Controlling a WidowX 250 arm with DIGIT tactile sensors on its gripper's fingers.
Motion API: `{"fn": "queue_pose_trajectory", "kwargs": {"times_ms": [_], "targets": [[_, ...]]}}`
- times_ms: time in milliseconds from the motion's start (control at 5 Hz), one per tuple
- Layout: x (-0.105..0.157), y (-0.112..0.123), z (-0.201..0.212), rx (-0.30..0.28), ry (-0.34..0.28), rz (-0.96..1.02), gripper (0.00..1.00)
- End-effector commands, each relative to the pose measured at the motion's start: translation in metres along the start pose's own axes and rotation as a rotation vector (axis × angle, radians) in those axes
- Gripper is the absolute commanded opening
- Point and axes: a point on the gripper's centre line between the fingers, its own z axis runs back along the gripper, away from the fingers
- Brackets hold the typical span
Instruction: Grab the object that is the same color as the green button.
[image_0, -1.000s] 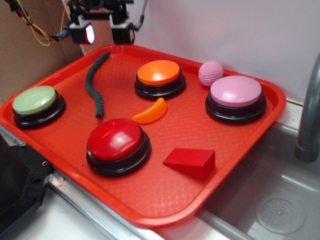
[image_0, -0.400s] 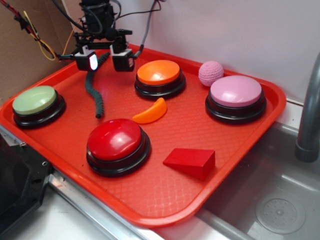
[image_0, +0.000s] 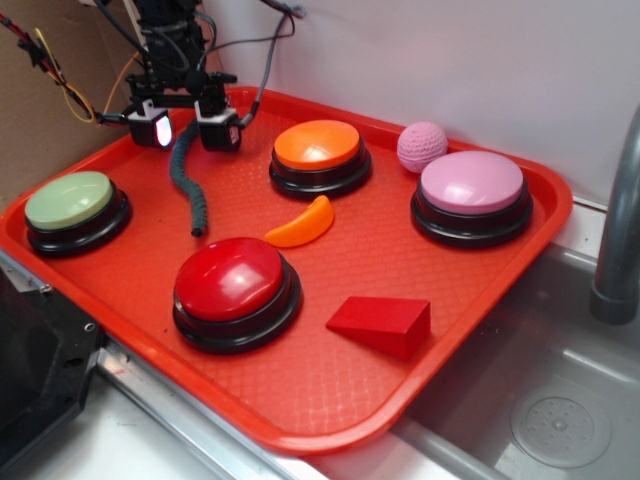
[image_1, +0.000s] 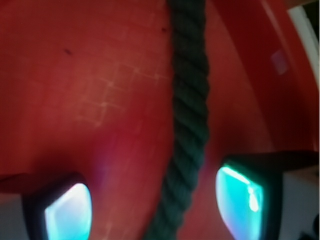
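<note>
The object, a dark green ribbed rope piece (image_0: 188, 180), lies wavy on the red tray (image_0: 330, 390) at the back left. My gripper (image_0: 183, 131) is low over its upper part, open, with one finger on each side of the rope. In the wrist view the rope (image_1: 189, 115) runs up the frame between the two glowing fingertips (image_1: 239, 200), and my gripper (image_1: 156, 207) is not touching it on either side. The pale green button (image_0: 69, 200) sits on its black base at the tray's left edge.
An orange button (image_0: 317, 146), a pink button (image_0: 471, 183) and a red button (image_0: 230, 278) stand on the tray. An orange crescent slice (image_0: 302, 226), a red wedge (image_0: 381, 322) and a pink ball (image_0: 422, 146) lie among them. A sink and faucet (image_0: 615, 240) are to the right.
My gripper has come down from above the tray's back edge and moved left, so its open fingers now straddle the upper part of the rope. The rope has not moved.
</note>
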Motion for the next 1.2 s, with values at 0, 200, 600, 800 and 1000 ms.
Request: {"fn": "queue_pose_trajectory", "kwargs": {"times_ms": [0,200,600,800,1000], "targets": [[0.013,0.034,0.013,0.003,-0.059,0.023,1.00],[0.012,0.038,0.016,0.005,-0.070,0.022,1.00],[0.021,0.032,0.003,0.012,-0.114,-0.090,0.00],[0.026,0.031,-0.008,0.018,-0.104,-0.147,0.00],[0.025,0.031,-0.009,0.031,-0.094,-0.143,0.00]]}}
